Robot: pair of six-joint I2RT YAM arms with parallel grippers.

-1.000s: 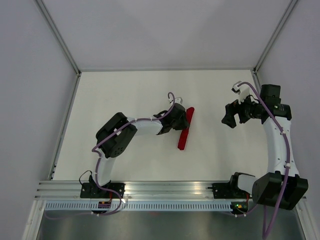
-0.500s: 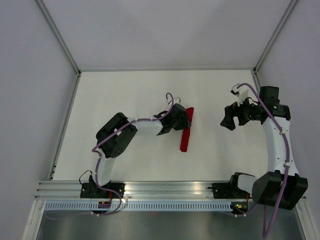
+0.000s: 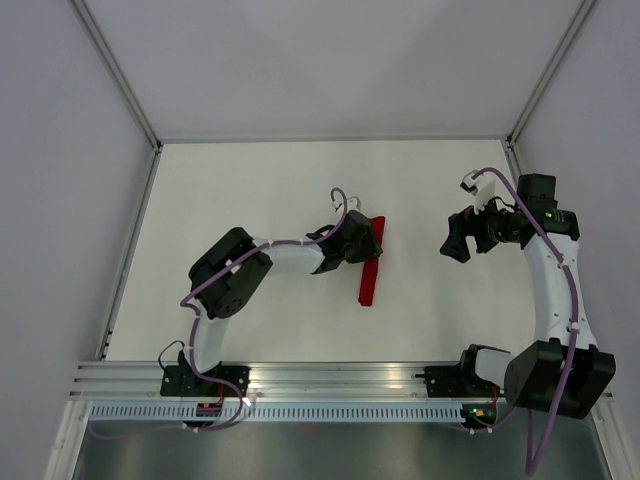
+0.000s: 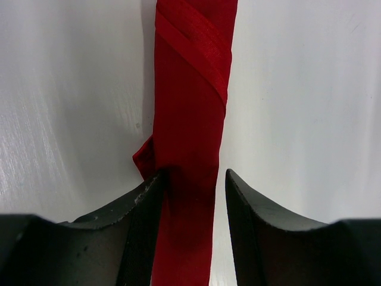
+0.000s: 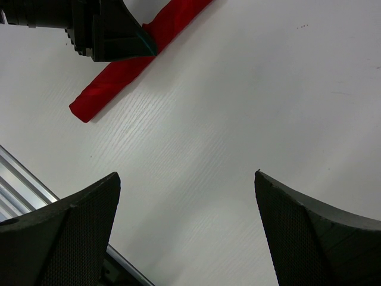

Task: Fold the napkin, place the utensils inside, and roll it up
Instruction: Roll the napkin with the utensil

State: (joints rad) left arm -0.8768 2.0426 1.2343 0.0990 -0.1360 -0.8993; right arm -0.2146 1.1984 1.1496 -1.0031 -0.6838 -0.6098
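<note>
The red napkin (image 3: 369,278) lies on the white table as a thin, tightly wound roll, running from far to near. It also shows in the left wrist view (image 4: 191,89) and the right wrist view (image 5: 113,77). My left gripper (image 3: 371,241) straddles the roll's upper part (image 4: 193,179). Its left finger (image 4: 140,220) touches the cloth, and a strip of table shows between the roll and the right finger. My right gripper (image 3: 455,243) is wide open and empty (image 5: 186,176), above the table to the right of the roll. No utensils are in view.
A raised rail borders the table on the left, far and right sides. An aluminium rail (image 3: 330,378) carrying the arm bases runs along the near edge and also shows in the right wrist view (image 5: 18,185). The left gripper's body shows in the right wrist view (image 5: 101,30).
The roll's near end has swung slightly and its far part has slid further under my left gripper. My right gripper has come down a little.
</note>
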